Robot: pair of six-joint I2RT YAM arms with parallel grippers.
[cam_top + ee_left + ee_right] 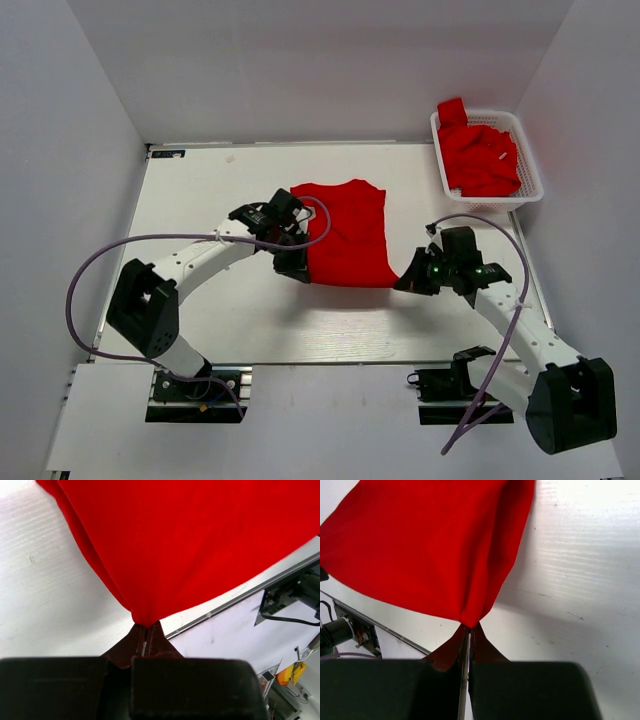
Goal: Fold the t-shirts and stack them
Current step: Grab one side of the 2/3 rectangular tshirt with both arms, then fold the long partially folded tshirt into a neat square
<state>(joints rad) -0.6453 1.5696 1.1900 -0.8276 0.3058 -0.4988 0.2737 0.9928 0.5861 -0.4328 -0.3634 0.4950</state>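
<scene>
A red t-shirt lies spread in the middle of the white table, its near edge lifted between my two grippers. My left gripper is shut on the shirt's near left corner; in the left wrist view the cloth bunches into the closed fingertips. On the near right corner my right gripper is shut too, and the right wrist view has the cloth hanging from its fingertips. More red t-shirts are heaped in the basket.
A white lattice basket stands at the table's far right corner. White walls close in the table on three sides. The table's near metal edge runs just in front of both arm bases.
</scene>
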